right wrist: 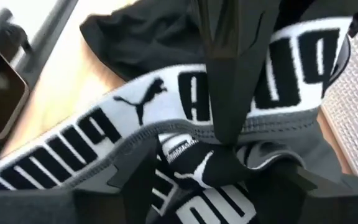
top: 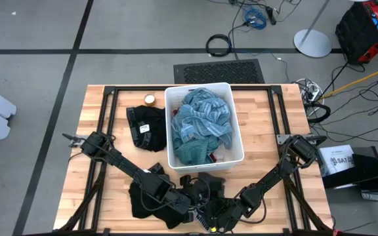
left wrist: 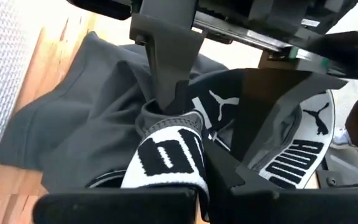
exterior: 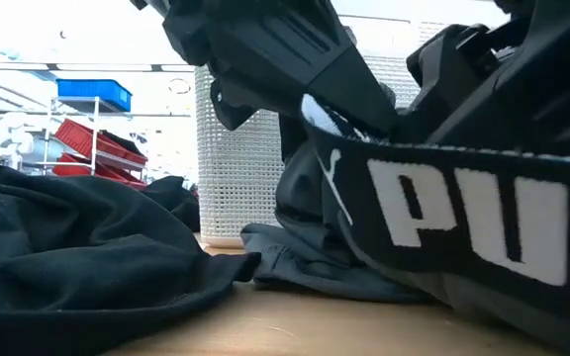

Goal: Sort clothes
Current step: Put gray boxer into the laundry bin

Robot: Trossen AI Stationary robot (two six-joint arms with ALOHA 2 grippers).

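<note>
A dark grey garment (top: 205,183) with a black-and-white lettered waistband (exterior: 463,218) lies at the table's near edge, in front of the white bin (top: 169,118). My left gripper (left wrist: 197,186) is shut on that waistband. My right gripper (right wrist: 210,180) is open, one finger on each side of a bunched stretch of the same band (right wrist: 204,165). I cannot tell whether it touches the band. Teal-grey striped cloth (top: 202,115) fills the bin. One black garment (top: 146,124) lies left of the bin, and another (top: 143,203) lies at the near left. My left gripper pinches a bunched fold of the lettered waistband (left wrist: 166,158) between its two fingers, slanting down from the table's left. The band is raised off the table near the fingers, while the garment's grey body (exterior: 305,262) rests on the wood.
The bin's mesh wall (exterior: 236,168) stands just behind both grippers. A small round object (top: 150,99) sits by the bin's far left corner. Black frame rails (top: 107,118) run along both sides of the table. Bare wood (top: 274,124) shows right of the bin.
</note>
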